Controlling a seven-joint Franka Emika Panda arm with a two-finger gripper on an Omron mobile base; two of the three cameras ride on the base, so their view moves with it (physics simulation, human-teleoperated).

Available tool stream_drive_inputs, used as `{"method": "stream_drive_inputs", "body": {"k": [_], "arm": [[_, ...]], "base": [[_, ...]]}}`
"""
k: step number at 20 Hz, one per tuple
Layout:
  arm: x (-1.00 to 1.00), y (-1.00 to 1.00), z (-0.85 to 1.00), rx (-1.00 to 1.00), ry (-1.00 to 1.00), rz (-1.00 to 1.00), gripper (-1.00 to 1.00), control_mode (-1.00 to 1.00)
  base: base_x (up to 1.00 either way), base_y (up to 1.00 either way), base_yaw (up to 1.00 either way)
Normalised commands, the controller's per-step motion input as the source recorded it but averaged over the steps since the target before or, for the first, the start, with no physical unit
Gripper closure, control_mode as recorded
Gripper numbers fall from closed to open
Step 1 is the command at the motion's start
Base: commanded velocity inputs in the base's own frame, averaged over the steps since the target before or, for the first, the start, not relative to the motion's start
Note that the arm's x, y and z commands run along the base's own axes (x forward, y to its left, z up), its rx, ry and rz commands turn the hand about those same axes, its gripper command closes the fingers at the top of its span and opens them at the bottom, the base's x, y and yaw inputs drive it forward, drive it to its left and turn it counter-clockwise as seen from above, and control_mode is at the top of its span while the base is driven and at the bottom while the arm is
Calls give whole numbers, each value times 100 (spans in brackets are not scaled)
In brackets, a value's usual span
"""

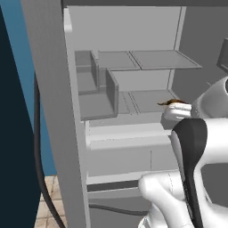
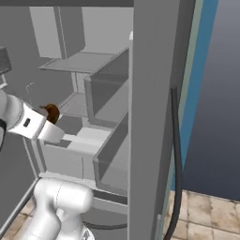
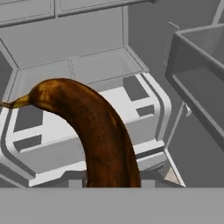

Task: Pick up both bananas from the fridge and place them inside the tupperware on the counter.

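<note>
One banana (image 3: 98, 131), dark brown with a yellowish stem end, rises curved from the bottom of the hand view. My gripper (image 1: 173, 107) is shut on it, with its fingertips hidden behind the fruit. From the left base the banana (image 1: 171, 103) peeks above the white hand, in front of the open fridge (image 1: 133, 84) at middle-shelf height. In the right base view the banana (image 2: 50, 112) shows as a brown lump beside the wrist. The tupperware and the counter are out of view.
Pale grey shelves (image 1: 164, 60) and drawers (image 3: 87, 127) lie behind and below the hand. Door bins (image 1: 98, 95) hang on the open door at left; the other door's thick edge (image 2: 152, 117) and bins (image 2: 110, 98) stand close at right. Black door handle.
</note>
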Motion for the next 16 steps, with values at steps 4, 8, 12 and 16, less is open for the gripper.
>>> {"method": "stream_drive_inputs", "body": {"k": [4, 8, 12, 16], "arm": [[0, 0, 0, 0, 0, 0, 100, 100], [0, 0, 0, 0, 0, 0, 100, 100], [0, 0, 0, 0, 0, 0, 100, 100], [0, 0, 0, 0, 0, 0, 100, 100]], "base": [[-79, 28, 0], [-86, 30, 0], [-77, 48, -1], [-71, 55, -23]]}}
